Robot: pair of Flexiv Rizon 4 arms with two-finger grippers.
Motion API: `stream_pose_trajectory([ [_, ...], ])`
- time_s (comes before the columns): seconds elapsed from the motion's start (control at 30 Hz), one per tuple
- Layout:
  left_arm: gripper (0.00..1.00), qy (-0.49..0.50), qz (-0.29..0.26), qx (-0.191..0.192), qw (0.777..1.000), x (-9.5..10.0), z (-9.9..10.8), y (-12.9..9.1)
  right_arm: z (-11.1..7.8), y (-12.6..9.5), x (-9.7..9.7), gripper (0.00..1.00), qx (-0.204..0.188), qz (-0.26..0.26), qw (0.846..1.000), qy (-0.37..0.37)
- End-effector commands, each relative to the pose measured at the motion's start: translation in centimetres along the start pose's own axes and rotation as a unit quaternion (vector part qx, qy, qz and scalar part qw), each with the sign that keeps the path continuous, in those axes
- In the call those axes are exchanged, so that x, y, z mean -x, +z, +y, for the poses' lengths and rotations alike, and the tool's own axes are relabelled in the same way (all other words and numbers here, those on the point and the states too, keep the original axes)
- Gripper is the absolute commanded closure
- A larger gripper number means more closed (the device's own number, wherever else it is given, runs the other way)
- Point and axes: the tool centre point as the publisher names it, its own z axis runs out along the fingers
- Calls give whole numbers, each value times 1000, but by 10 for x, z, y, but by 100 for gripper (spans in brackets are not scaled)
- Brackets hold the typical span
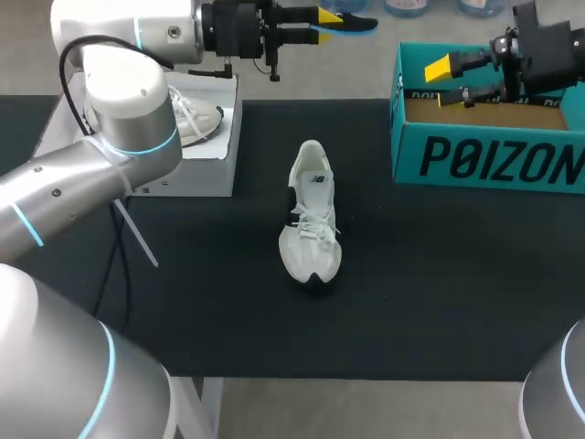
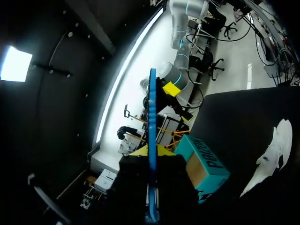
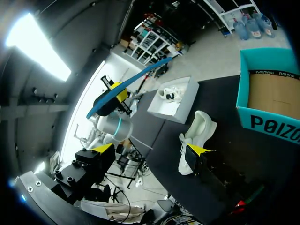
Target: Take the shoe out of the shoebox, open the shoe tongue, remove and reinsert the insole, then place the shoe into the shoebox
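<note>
Insole is out of the shoe in the head view. Your left gripper pinches it by one end, high beyond the table's far edge at twelve o'clock from the shoe, probably so it hangs clear before going back in. The shoe lies alone mid-table, upright on its sole, with the teal shoebox at two o'clock from it and a white box holding a second shoe at ten o'clock. Your right gripper hovers over the shoebox with its fingers apart and nothing in them (parked out of the way, I would judge). In the left wrist view the insole runs edge-on straight out between the fingers of the left gripper, which are closed on it from both sides, and the shoe and shoebox lie well beyond. In the right wrist view the right gripper stands wide open and empty, the shoe lies just past one tip, and the shoebox is farther off. Reinsertion will likely need that free hand steadying the shoe.
</note>
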Motion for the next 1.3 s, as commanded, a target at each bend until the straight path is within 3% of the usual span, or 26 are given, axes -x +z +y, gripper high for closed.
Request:
stream_pose_trajectory([
  [0.03, 100, 128, 3, -59, 990, 1, 3, -2, 0, 1, 0, 0, 1, -1, 1000, 0],
  [0.13, 100, 189, 32, -56, 980, 1, 0, 0, 0, 1, 0, 0, 1, -1, 1000, 0],
  [0.67, 100, 189, 32, -56, 980, 1, 0, 0, 0, 1, 0, 0, 1, -1, 1000, 0],
  [0.73, 100, 207, 5, -41, 977, -2, 1, -1, 0, 1, 0, 0, 1, -1, 1000, 0],
  [1.1, 100, 225, 40, -56, 972, -12, -9, 15, 21, 7, -12, 0, 32, 27, 999, -30],
  [1.17, 100, 234, 46, -57, 970, -13, -9, 16, 25, 12, -12, 0, 35, 43, 998, -10],
  [1.3, 100, 256, 70, -76, 961, -15, -12, 21, 31, 21, -8, 0, -2, 84, 993, 83],
])
